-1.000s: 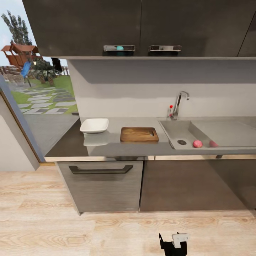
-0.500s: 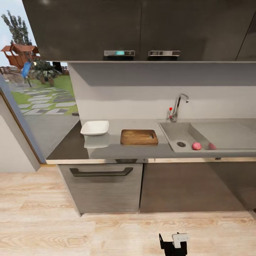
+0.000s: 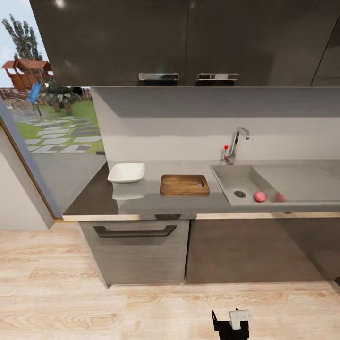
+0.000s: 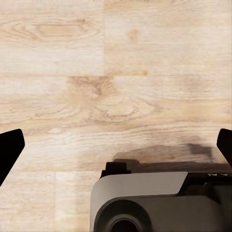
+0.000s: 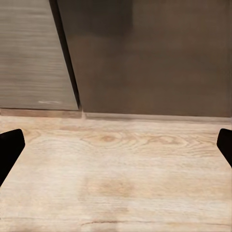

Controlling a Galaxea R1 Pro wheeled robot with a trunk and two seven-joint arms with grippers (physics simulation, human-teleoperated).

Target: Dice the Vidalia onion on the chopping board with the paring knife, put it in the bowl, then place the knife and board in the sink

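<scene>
The Vidalia onion (image 3: 260, 196), a small pinkish-red ball, lies in the grey sink (image 3: 234, 175) near the round drain. Beside it a second reddish bit (image 3: 281, 197) is half hidden by the basin's front wall, and I cannot tell what it is. The paring knife is not clearly visible. The brown chopping board (image 3: 184, 184) lies flat on the countertop (image 3: 151, 200), left of the sink. The white bowl (image 3: 126, 173) stands left of the board. My left gripper (image 4: 117, 145) hangs open above the wooden floor. My right gripper (image 5: 116, 145) is open too, low over the floor, facing the base cabinets.
The chrome tap (image 3: 236, 141) with its red knob rises behind the sink. Dark wall cabinets (image 3: 189, 42) hang above the counter. A drawer front with a dark handle (image 3: 134, 231) sits below the board. A glass opening onto a garden (image 3: 52, 123) is at the left. Wooden floor (image 3: 118, 307) separates me from the cabinets.
The whole head view has shifted: counter and cabinets sit a little lower in the picture, so the camera moved. Nothing on the counter or in the sink has moved.
</scene>
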